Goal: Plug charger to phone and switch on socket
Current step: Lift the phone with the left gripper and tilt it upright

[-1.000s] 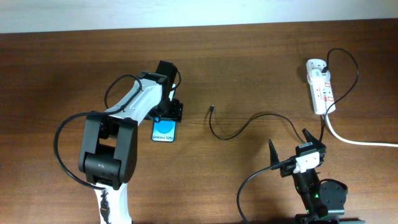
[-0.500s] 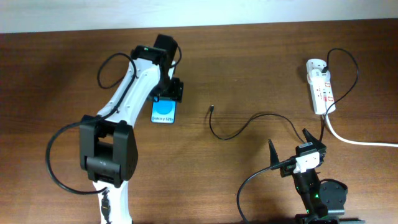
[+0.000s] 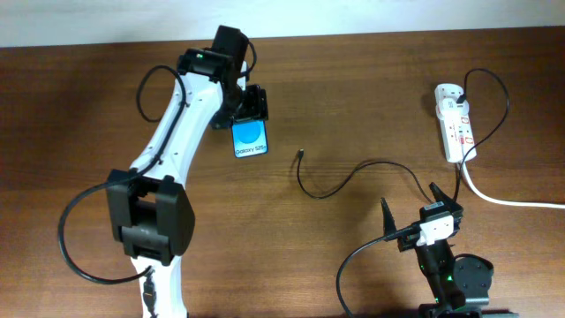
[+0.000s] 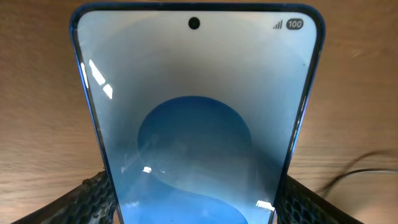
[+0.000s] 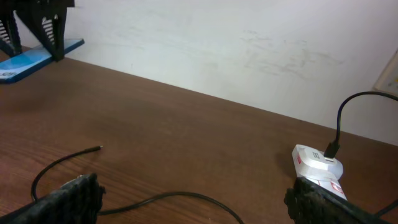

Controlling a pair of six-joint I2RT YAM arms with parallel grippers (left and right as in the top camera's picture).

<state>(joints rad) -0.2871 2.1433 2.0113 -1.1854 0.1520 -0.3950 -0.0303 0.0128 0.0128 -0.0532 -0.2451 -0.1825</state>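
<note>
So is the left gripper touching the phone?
Touching. The left wrist view shows the phone pinched between the left gripper's fingers, with both its side edges pressed against them.

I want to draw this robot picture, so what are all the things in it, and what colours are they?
phone: 1, blue screen with a dark edge, held above the table just left of the middle
charger cable: 1, thin and black, lying loose on the middle of the table, its other end plugged into the power strip
power strip: 1, white with red marks, at the far right
cord: 1, thick and white, runs from the power strip off the right edge
table: 1, brown wood, under everything
left hand: 1, black, shut on the phone
right hand: 1, black, open and empty, at the near right
</note>
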